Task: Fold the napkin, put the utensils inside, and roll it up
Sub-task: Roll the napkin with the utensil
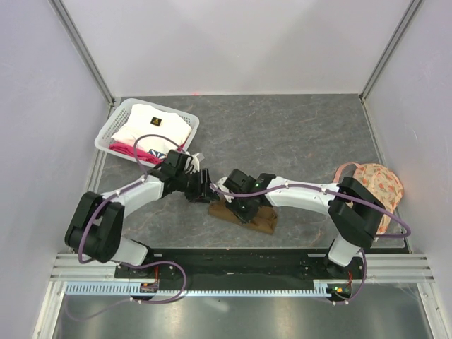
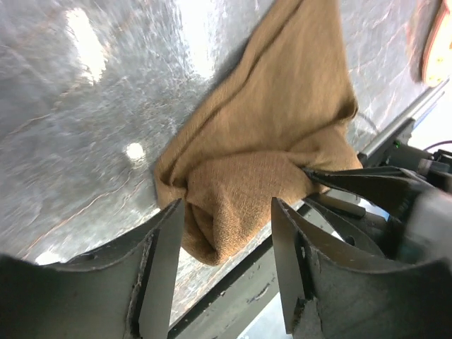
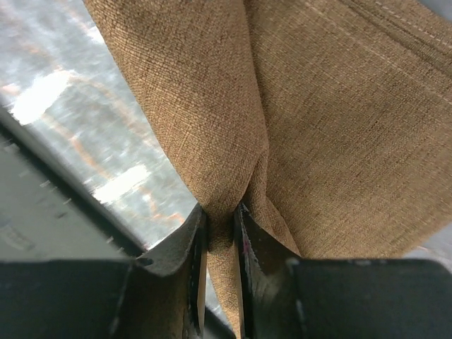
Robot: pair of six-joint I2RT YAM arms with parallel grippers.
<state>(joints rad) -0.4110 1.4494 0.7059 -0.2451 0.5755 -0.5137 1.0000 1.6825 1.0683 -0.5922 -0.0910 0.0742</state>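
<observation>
The olive-brown napkin [image 1: 262, 220] lies bunched on the grey table near the front rail. My right gripper [image 1: 244, 207] reaches over it from the right. In the right wrist view the right gripper [image 3: 220, 212] is shut on a pinched fold of the napkin [image 3: 332, 127], which spreads away above the jaws. My left gripper [image 1: 204, 187] is at the napkin's left end. In the left wrist view the left gripper [image 2: 226, 212] stands open, and the rounded end of the napkin [image 2: 268, 134] hangs between its fingers with a gap on each side. The utensils are out of view.
A white basket [image 1: 113, 131] holding a white cloth [image 1: 150, 127] and pink items sits at the back left. A peach floral fabric piece [image 1: 382, 185] lies at the right edge behind the right arm. The black front rail [image 1: 240, 260] runs just below the napkin.
</observation>
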